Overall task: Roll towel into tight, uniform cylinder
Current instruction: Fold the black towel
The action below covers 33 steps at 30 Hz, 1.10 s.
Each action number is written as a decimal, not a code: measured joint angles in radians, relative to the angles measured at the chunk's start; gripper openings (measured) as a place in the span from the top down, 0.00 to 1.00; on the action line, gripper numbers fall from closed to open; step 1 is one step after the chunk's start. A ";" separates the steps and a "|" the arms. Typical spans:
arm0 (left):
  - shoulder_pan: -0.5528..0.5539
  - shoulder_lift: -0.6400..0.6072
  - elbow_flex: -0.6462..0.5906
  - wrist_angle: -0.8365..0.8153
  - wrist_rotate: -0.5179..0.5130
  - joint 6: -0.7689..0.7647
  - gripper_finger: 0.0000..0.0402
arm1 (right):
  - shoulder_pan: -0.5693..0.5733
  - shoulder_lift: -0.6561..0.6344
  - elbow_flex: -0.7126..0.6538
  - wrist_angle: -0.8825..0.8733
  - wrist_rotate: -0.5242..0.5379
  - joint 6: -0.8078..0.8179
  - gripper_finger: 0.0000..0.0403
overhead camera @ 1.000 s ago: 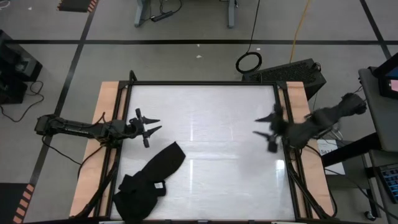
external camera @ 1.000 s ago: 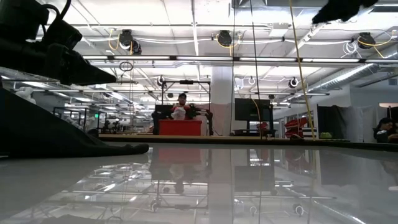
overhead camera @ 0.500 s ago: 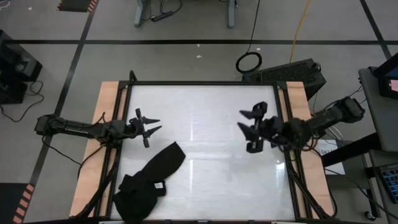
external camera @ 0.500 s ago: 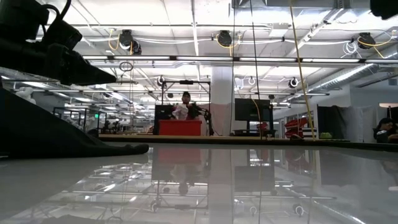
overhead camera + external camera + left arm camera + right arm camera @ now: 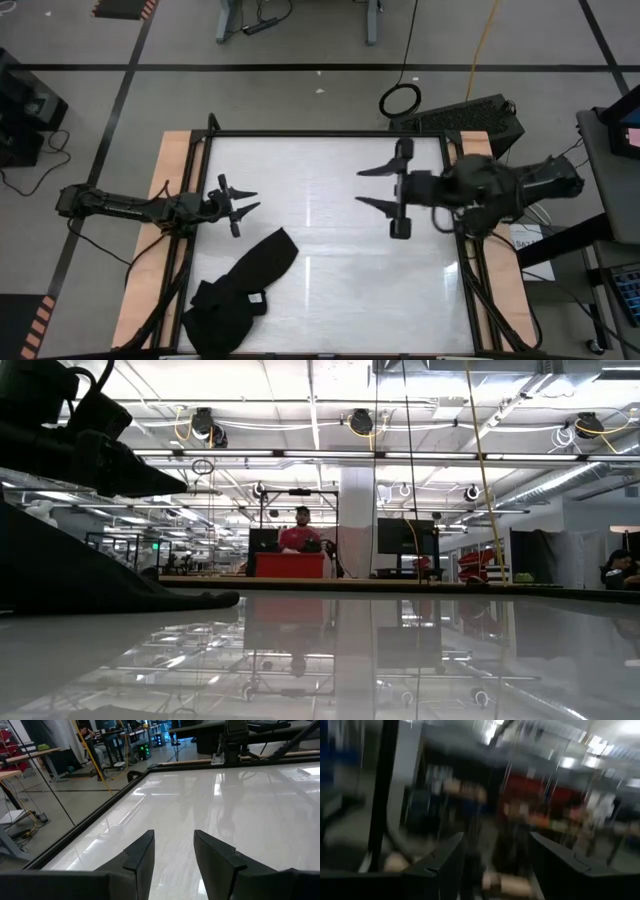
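My table [image 5: 330,240] is glossy white, mirror-smooth, edged with pale wood. The towel [image 5: 240,290] is matt black soft cloth, limp and crumpled.

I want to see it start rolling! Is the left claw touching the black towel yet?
Apart. In the high view, white table shows between the open left claw and the towel.

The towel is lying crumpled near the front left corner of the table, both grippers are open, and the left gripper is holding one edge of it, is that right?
Not quite. The left gripper holds nothing: the high view shows it open over bare table, apart from the towel. The rest stands: the towel lies crumpled near the front left corner, and the right gripper is open too.
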 joint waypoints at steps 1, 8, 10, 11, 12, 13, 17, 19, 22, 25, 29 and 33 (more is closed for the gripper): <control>0.000 0.000 0.000 0.000 0.000 0.000 0.64 | 0.000 0.016 0.039 -0.101 0.001 0.005 0.48; 0.000 0.000 0.000 0.000 0.000 0.000 0.64 | -0.008 0.140 0.134 -0.660 -0.084 0.104 0.48; 0.000 0.000 0.000 0.000 0.000 0.000 0.64 | -0.008 0.190 0.115 -0.698 -0.147 0.068 0.48; 0.000 0.000 0.000 0.000 0.000 0.000 0.64 | -0.008 0.212 0.094 -0.691 -0.181 0.046 0.48; 0.000 0.000 0.000 0.000 0.000 0.000 0.64 | -0.008 0.234 0.069 -0.660 -0.216 0.024 0.48; 0.000 0.000 0.000 0.000 0.000 0.000 0.64 | -0.008 0.254 0.042 -0.597 -0.254 0.010 0.48; 0.000 0.000 0.000 -0.003 0.000 0.000 0.64 | -0.008 0.343 -0.062 -0.240 -0.382 0.001 0.48; 0.000 0.000 0.000 -0.004 0.000 0.000 0.64 | -0.008 0.392 -0.088 -0.053 -0.412 -0.001 0.48; 0.000 0.000 0.000 -0.007 0.000 0.000 0.64 | -0.012 0.450 -0.091 0.182 -0.417 -0.003 0.48; 0.000 0.000 0.000 -0.007 0.000 0.000 0.64 | -0.018 0.481 -0.091 0.400 -0.417 -0.013 0.48; 0.000 0.000 0.000 -0.007 0.000 0.000 0.64 | -0.027 0.494 -0.091 0.652 -0.416 -0.019 0.48; 0.000 0.000 0.000 -0.007 0.000 0.000 0.64 | -0.047 0.493 -0.042 0.687 -0.416 0.007 0.48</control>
